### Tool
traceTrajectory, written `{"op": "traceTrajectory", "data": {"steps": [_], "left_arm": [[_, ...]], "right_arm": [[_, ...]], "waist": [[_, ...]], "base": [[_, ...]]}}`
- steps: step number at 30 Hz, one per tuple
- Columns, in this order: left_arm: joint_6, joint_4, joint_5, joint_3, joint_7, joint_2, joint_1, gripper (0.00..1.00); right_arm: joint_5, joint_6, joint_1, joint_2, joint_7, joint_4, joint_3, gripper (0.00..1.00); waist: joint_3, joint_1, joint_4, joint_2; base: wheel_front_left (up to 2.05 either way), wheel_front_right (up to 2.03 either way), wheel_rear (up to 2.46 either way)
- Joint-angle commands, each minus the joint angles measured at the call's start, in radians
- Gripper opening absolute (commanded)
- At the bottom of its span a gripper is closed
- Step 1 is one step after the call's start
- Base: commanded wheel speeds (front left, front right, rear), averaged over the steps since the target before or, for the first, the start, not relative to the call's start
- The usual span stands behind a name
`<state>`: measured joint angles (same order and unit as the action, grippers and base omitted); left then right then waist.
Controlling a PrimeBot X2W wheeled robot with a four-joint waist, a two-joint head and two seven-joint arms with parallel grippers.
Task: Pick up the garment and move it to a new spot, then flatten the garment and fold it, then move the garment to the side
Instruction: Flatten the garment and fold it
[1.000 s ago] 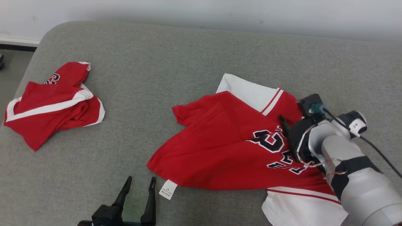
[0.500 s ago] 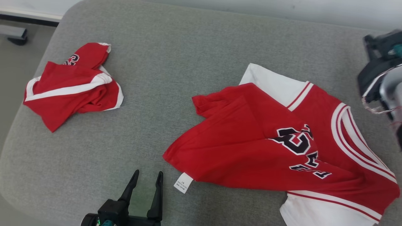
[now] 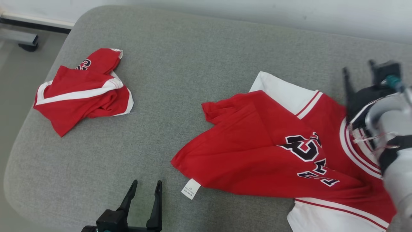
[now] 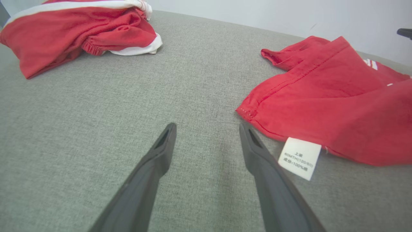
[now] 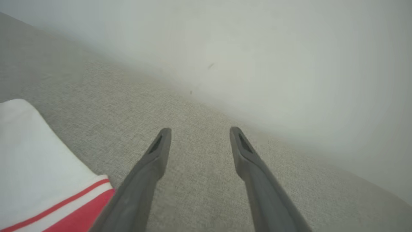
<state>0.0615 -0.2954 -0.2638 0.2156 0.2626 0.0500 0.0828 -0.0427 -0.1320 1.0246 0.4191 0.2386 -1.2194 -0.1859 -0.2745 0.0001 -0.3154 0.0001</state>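
The garment (image 3: 257,148), a red jersey with white sleeves and dark numbers, lies crumpled and partly doubled over on the right of the grey cushion (image 3: 193,64). Its near red corner (image 4: 338,96) and white care label (image 4: 299,158) lie just right of my left gripper (image 4: 207,126), which is open and empty. In the head view that left gripper (image 3: 146,183) sits at the bottom edge. My right gripper (image 3: 359,69) is open and empty beyond the jersey's far right edge. Over bare cushion, the right gripper (image 5: 200,130) has the white sleeve (image 5: 32,161) to its lower left.
A second red garment with white trim (image 3: 83,93) lies bunched at the cushion's far left, also (image 4: 80,29). A pale wall (image 3: 289,13) runs behind the cushion. The cushion's rounded left edge drops to the floor (image 3: 13,64), where a metal foot (image 3: 25,40) stands.
The head camera has shifted. My right gripper has left the jersey's numbered chest and gone to the far right, uncovering the neckline. The left gripper keeps its place.
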Motion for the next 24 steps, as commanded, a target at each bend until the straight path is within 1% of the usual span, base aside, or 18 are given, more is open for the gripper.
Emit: {"op": "traceTrajectory", "data": {"steps": [1, 5, 8, 11, 15, 17, 18, 20, 22, 24], "left_arm": [[0.004, -0.001, 0.011, -0.009, 0.003, 0.0, -0.01, 1.0], [0.006, -0.004, 0.016, -0.017, 0.003, 0.0, -0.022, 1.0], [0.013, -0.004, 0.019, -0.016, 0.003, 0.0, -0.019, 1.0], [0.014, -0.003, 0.017, -0.012, 0.003, 0.0, -0.012, 1.0], [0.014, -0.001, 0.018, -0.01, 0.003, 0.001, -0.008, 1.0], [0.015, -0.001, 0.017, -0.012, 0.003, 0.0, -0.006, 1.0], [0.015, -0.002, 0.018, -0.012, 0.003, 0.0, -0.004, 1.0], [0.016, -0.003, 0.015, -0.014, 0.003, 0.0, 0.0, 1.0], [0.015, -0.003, 0.014, -0.013, 0.003, 0.0, 0.002, 1.0], [0.013, -0.003, 0.011, -0.011, 0.003, 0.0, 0.003, 1.0]], "right_arm": [[0.033, 0.003, -0.038, -0.048, 0.002, -0.013, -0.02, 1.0], [0.116, 0.003, -0.076, -0.1, -0.074, -0.032, -0.116, 1.0], [0.207, 0.003, -0.096, -0.113, -0.164, -0.021, -0.206, 1.0], [0.31, 0.003, -0.119, -0.081, -0.26, 0.026, -0.297, 1.0], [0.455, 0.003, -0.171, -0.015, -0.414, 0.114, -0.416, 1.0], [0.532, 0.003, -0.194, 0.02, -0.473, 0.17, -0.467, 1.0], [0.561, 0.002, -0.203, 0.037, -0.496, 0.198, -0.489, 0.95], [0.619, 0.002, -0.214, 0.073, -0.528, 0.249, -0.531, 0.0], [0.658, 0.003, -0.212, 0.109, -0.542, 0.289, -0.562, 0.0], [0.673, 0.003, -0.192, 0.148, -0.524, 0.312, -0.581, 0.0]], "waist": [[0.032, -0.0001, 0.032, -0.0001], [0.05, -0.0001, 0.061, -0.0001], [0.051, -0.0001, 0.073, -0.0001], [0.045, -0.0001, 0.076, -0.0001], [0.033, -0.0001, 0.067, -0.0001], [0.026, -0.0001, 0.059, -0.0001], [0.022, -0.0001, 0.055, -0.0001], [0.016, -0.0001, 0.048, -0.0001], [0.01, -0.0001, 0.042, -0.0001], [0.006, -0.0001, 0.036, -0.0001]], "base": [[0.0, 0.0, 0.0], [0.0, 0.0, 0.0], [0.0, 0.0, 0.0], [0.0, 0.0, 0.0], [0.0, 0.0, 0.0], [0.0, 0.0, 0.0], [0.0, 0.0, 0.0], [0.0, 0.0, 0.0], [0.0, 0.0, 0.0], [0.0, 0.0, 0.0]]}}
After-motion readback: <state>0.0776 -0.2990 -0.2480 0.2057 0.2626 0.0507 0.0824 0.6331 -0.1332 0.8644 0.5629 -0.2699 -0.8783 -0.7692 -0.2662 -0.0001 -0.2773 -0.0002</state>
